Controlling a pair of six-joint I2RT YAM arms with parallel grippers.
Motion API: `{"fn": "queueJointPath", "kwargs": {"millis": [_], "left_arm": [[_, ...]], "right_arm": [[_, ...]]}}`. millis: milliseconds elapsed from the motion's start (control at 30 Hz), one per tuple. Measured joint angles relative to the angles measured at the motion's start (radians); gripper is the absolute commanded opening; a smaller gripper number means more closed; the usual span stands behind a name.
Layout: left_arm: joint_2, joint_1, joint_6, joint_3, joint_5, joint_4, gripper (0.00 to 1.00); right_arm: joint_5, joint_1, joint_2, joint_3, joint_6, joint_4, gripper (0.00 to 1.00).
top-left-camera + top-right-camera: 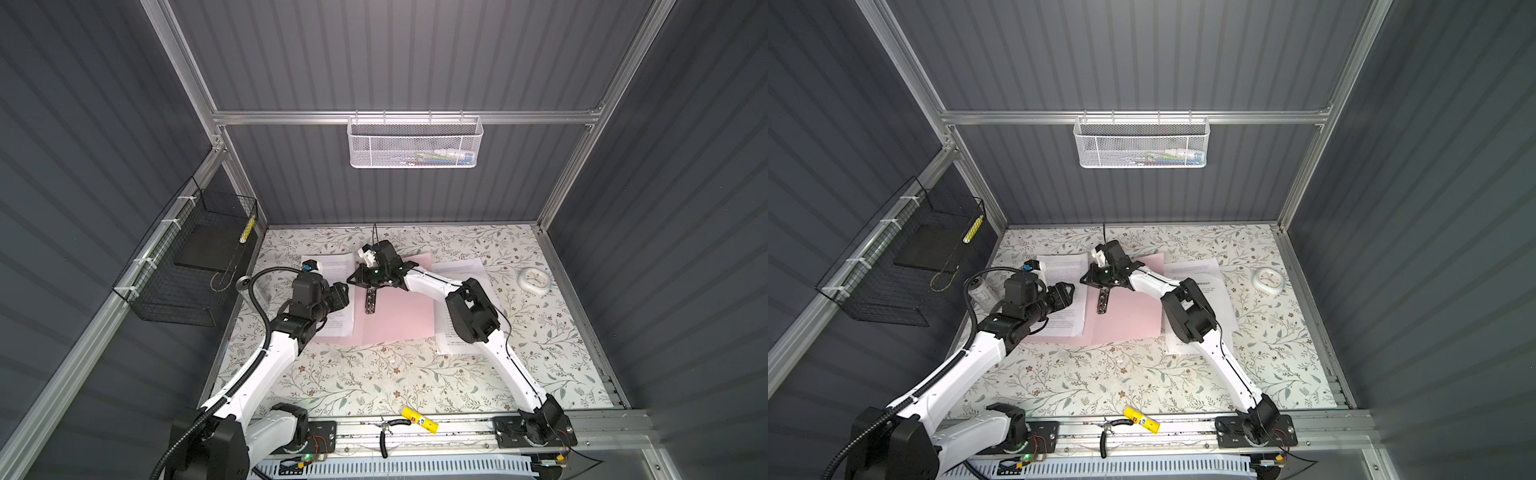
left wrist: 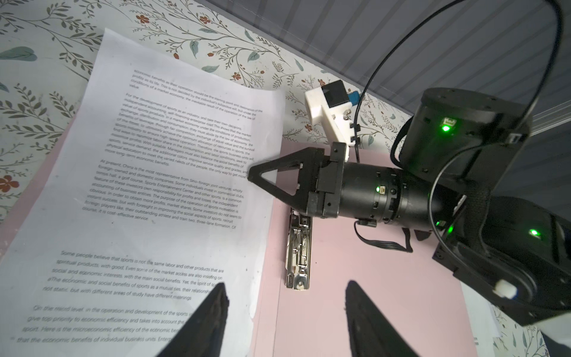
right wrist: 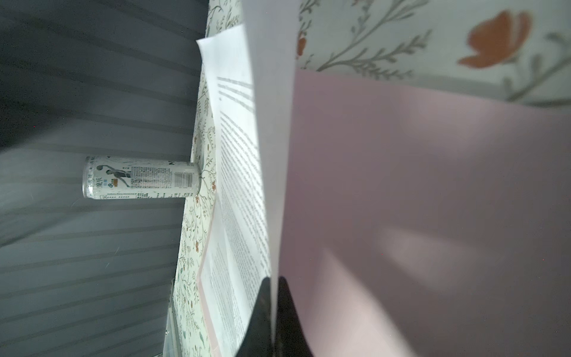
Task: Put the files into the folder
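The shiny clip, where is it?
In both top views the clip lies on the open pink folder, by its middle fold, close to the right gripper.

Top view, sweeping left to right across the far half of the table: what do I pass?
Black wire basket → can → left printed sheet → folder's metal clip → right printed sheet → white clock.
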Motion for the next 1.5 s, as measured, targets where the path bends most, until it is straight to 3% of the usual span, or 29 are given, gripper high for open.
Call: {"fn": "queueJointPath", "kwargs": {"millis": [500,933,1500], "left_arm": [[0.013,0.000,0.000,0.000,0.000,0.001,0.61],[0.005,0.000,0.000,-0.004,-0.008,-0.001,0.61],[-0.002,0.000,0.000,-0.021,-0.008,-0.005,0.61]], "right_arm": [[-0.047,0.002,0.000,-0.013,-0.008,-0.018,0.00],[0.042,0.026,-0.003,-0.108,0.141,0.109,0.00],[0.076,0.004,-0.024,-0.124,0.152,0.109,0.00]]}}
